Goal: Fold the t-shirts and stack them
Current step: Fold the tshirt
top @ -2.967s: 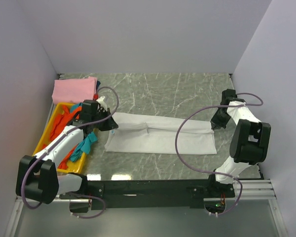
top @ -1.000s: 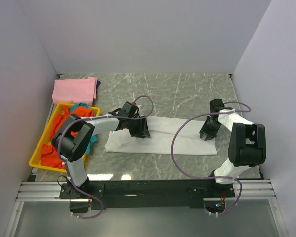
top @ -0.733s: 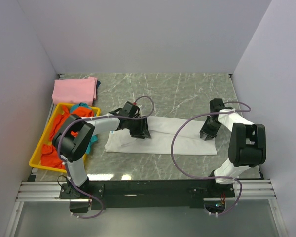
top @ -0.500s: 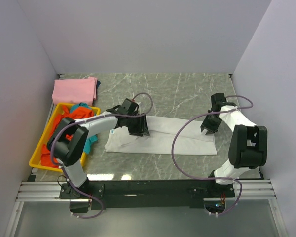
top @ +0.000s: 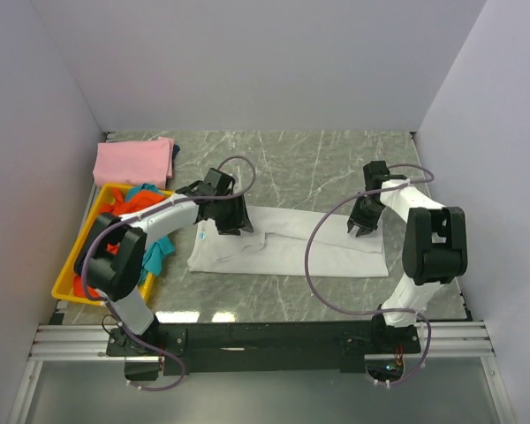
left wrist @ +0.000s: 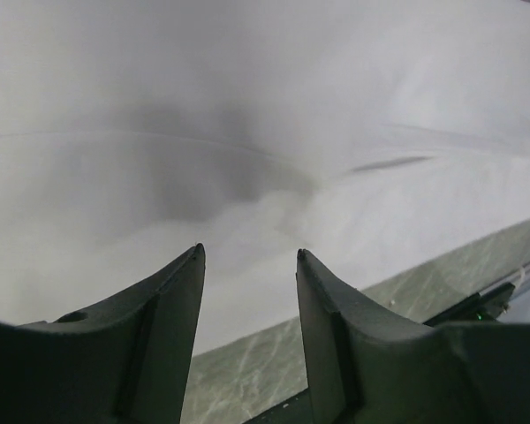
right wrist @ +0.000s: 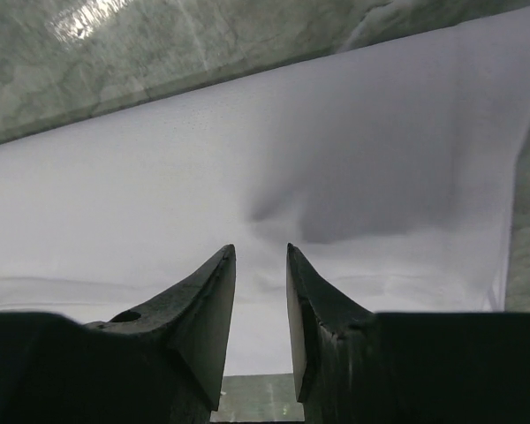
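A white t-shirt (top: 291, 249) of smooth, thin cloth, folded into a long flat strip, lies across the middle of the green-grey marbled table (top: 318, 168). The left fingers (top: 236, 226) stand apart over its softly puckered left part. The right fingers (top: 360, 228), narrowly apart, point at its right end. A folded pink t-shirt (top: 134, 161) sits far left, beside a yellow plastic tray (top: 69, 276) holding a crumpled orange-red shirt (top: 128, 205) and teal shirt (top: 155, 254).
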Tool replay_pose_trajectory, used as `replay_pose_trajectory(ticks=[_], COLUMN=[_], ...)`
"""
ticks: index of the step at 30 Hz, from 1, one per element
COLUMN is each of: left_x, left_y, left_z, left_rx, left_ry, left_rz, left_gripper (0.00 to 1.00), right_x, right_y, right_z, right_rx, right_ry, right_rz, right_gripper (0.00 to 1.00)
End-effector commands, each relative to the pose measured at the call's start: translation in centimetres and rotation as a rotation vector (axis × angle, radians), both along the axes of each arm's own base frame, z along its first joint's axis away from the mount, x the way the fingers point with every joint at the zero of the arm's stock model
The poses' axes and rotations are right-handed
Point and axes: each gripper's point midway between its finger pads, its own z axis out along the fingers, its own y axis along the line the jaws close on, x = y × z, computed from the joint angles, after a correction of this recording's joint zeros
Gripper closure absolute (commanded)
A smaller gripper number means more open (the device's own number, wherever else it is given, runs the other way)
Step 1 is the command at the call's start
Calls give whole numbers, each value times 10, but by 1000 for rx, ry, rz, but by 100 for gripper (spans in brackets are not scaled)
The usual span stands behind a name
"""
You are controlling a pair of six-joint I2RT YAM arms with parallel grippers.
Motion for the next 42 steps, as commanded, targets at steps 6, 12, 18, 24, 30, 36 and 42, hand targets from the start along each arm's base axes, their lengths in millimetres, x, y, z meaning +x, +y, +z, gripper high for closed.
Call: replay_pose_trajectory(ticks=[6,12,18,24,30,36,42], left_x=[19,53,117,180,217,225,228], left_y=[37,52,52,39,23,3,-12], left_z=[-54,-77,-82,-88,-93,-96,-101], left_rx=[130,201,229,262,226,129,59], left_ry=[86,97,51,-9,-67,-121,-149], left_rz=[71,66,51,11,-8,-55,-111], left_gripper=[49,49,49,49,48,47,45], right_x=[-10,-29,-52,-76,-93,-105,-111], right_y=[8,11,24,48,79,119,172], right_z=[-19,-28,-32,-33,-31,-35,-36], right_rx=[2,-5,-2,15,67,93,132], right_ry=[77,146,196,231,237,251,244], right_rz=[44,38,45,63,102,205,314], right_gripper=[64,65,65,65,65,65,65])
